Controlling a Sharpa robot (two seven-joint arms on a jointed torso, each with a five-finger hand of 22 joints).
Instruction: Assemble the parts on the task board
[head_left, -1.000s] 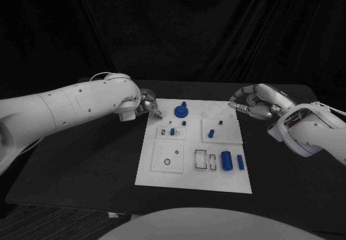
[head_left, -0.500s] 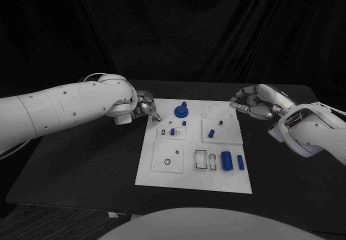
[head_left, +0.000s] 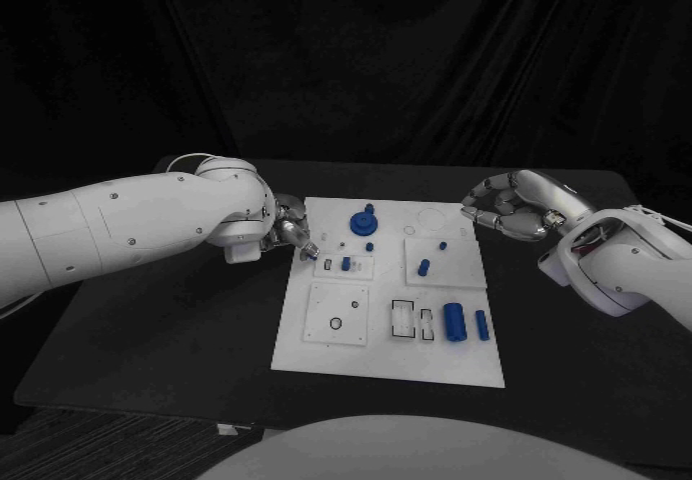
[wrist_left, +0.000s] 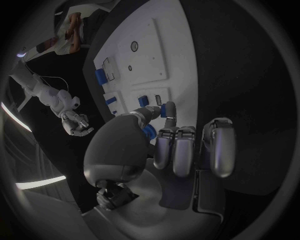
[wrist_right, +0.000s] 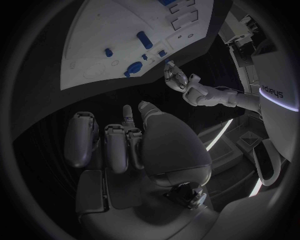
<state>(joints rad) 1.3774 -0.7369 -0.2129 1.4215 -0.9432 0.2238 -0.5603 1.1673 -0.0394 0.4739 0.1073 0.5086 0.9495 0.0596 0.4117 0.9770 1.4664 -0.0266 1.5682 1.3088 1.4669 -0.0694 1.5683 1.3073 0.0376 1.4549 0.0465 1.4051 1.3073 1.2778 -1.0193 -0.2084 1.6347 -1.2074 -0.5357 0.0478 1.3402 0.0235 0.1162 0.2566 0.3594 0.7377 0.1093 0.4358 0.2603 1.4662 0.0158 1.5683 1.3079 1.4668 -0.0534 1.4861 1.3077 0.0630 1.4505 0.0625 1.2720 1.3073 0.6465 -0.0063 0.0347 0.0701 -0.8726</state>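
I see the left hand (head_left: 293, 232) at the near-left corner of the white task board's (head_left: 378, 355) far end, pinching a small blue part (wrist_left: 167, 109) between thumb and fingertip above the board's edge. The right hand (head_left: 508, 210) hovers off the board's far right corner, fingers curled in around nothing. On the board a blue knob (head_left: 365, 220) stands at the far end, and two blue cylinders (head_left: 456, 322) lie near the right edge. I can read no lettering on the board.
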